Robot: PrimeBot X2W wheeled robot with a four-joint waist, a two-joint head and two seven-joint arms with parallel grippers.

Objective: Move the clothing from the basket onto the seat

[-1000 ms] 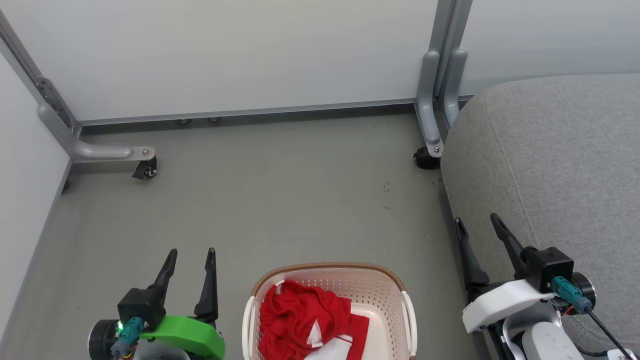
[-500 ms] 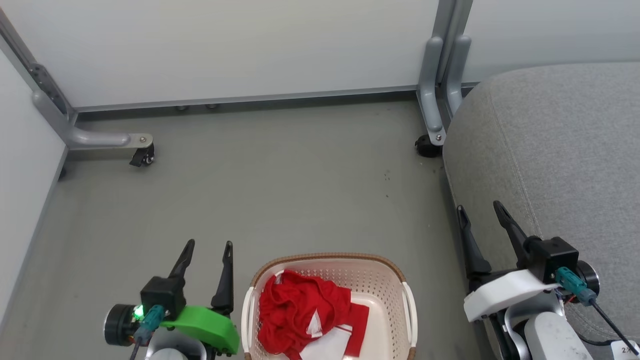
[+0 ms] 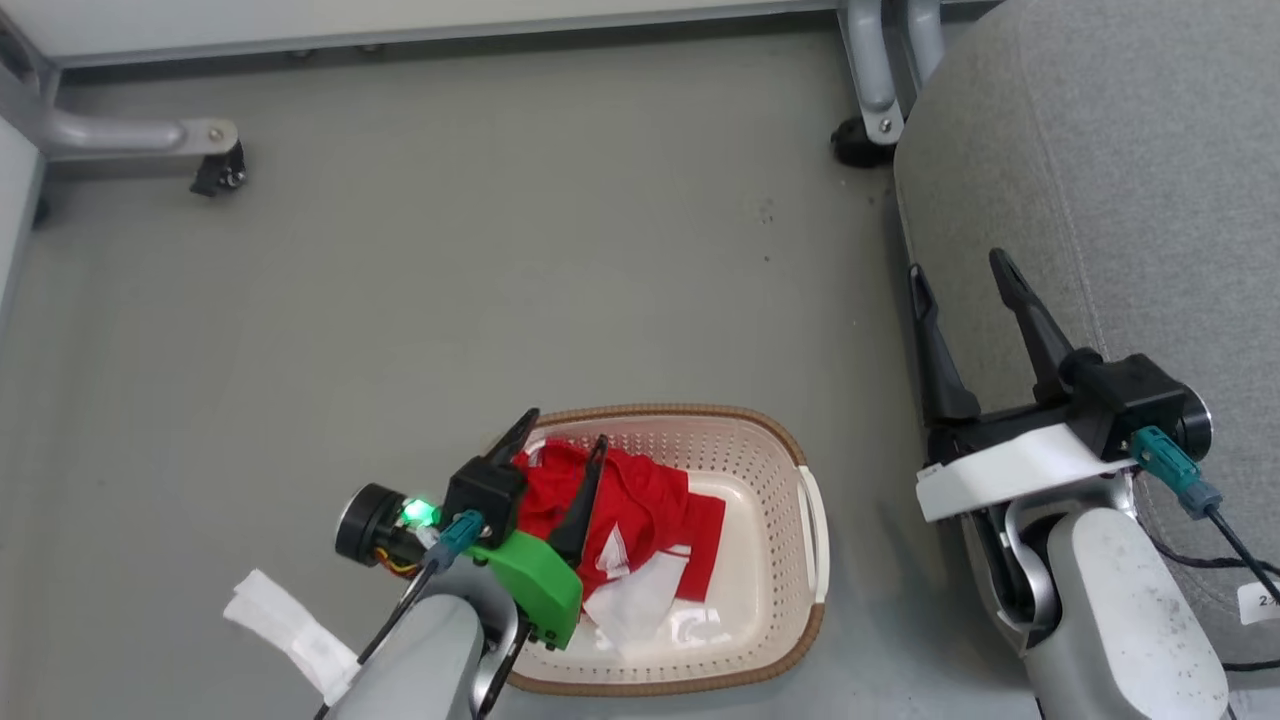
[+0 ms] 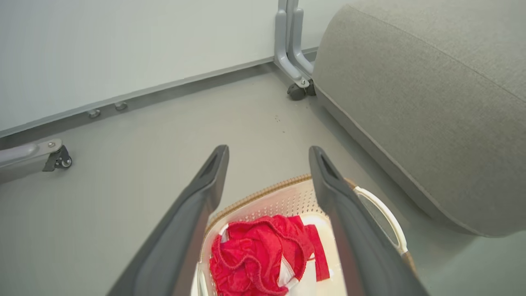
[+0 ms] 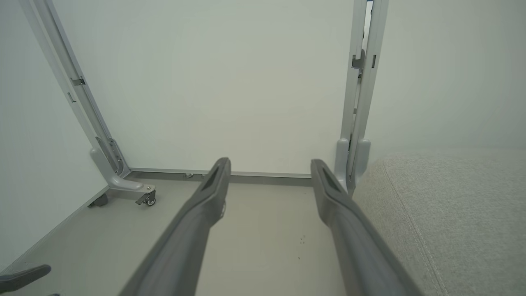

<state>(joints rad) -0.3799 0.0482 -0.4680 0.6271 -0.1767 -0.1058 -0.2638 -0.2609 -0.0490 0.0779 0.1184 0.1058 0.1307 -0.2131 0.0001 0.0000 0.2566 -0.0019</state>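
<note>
The left gripper (image 3: 566, 428), dark fingers spread wide and empty, hovers over the bunched bright-red fabric clothing with white panels (image 3: 650, 500), which lies just beneath its fingertips inside the cream perforated plastic basket (image 3: 700, 412). The right gripper (image 3: 957, 265), likewise spread and empty, hovers at the edge of the large light-grey upholstered seat (image 3: 1130, 180).

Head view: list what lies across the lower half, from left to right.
white strip → left gripper → basket → right gripper → seat. The clothing is left out, since it lies partly under the left gripper.
</note>
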